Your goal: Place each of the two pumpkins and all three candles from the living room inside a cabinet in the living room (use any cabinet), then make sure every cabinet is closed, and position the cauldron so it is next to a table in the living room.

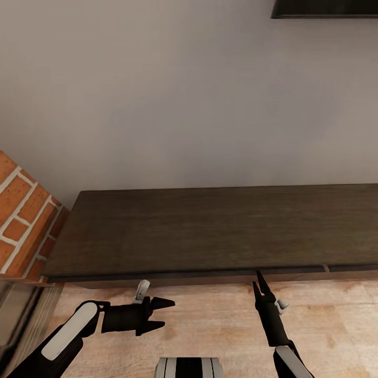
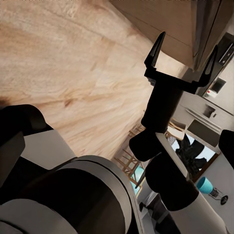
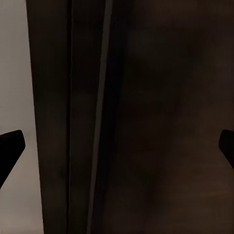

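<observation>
Cabinet (image 1: pixel 210 231) runs along wall, top bare, front panels shut. R gripper (image 1: pixel 260 286) stretched fwd, tips at cabinet's front top edge, jaws wide apart per wrist cam. L gripper (image 1: pixel 167 314) low over wood floor (image 1: pixel 210 325), pointing sideways toward R, jaws apart, holding nothing. Brick column (image 1: pixel 23 220) at cabinet's L end.

Soft even simulator light, faint shadows, sharp head view, right wrist view dim and murky

- Matte black pointed fingers are seen on the left hand (image 1: pixel 161 314) and right hand (image 1: pixel 258 284).
- Forearms are sheathed in white panels.
- Small grey brackets are fitted at both wrists.
</observation>
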Robot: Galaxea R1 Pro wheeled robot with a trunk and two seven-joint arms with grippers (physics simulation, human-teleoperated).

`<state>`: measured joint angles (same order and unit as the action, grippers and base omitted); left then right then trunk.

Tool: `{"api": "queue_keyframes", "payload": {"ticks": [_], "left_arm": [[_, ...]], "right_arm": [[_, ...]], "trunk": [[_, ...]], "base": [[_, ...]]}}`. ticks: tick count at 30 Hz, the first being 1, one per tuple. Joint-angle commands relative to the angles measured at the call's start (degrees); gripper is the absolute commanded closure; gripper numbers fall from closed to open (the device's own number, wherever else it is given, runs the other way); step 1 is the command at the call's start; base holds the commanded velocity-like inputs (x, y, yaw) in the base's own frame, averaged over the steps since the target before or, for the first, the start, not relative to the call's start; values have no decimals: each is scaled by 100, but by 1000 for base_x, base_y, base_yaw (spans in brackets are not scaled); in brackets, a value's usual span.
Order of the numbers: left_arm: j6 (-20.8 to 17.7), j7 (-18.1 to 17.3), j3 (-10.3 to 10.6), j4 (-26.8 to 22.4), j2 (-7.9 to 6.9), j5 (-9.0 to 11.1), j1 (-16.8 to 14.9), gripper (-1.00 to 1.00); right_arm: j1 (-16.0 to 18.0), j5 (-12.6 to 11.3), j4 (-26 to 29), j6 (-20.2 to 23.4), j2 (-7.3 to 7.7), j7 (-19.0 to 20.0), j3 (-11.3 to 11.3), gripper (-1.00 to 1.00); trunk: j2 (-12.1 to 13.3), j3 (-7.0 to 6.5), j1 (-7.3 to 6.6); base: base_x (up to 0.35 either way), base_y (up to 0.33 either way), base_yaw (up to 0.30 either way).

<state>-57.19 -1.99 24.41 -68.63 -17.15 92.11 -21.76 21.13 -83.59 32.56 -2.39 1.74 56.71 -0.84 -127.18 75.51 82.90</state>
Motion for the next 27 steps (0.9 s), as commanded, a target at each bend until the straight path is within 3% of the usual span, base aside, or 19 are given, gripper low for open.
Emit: {"api": "queue_keyframes", "payload": {"ticks": [1,27], "left_arm": [[-4,-19,8,2,-5,-10,-4,-100],[-3,-20,11,1,-7,-9,-4,-100]], "right_arm": [[1,-25,-4,-25,2,15,16,-100],[4,-17,-4,-25,2,15,22,-100]], "trunk": [[-1,3,-1],[-1,3,-1]], "base": [[25,0,0],[29,0,0]]}}
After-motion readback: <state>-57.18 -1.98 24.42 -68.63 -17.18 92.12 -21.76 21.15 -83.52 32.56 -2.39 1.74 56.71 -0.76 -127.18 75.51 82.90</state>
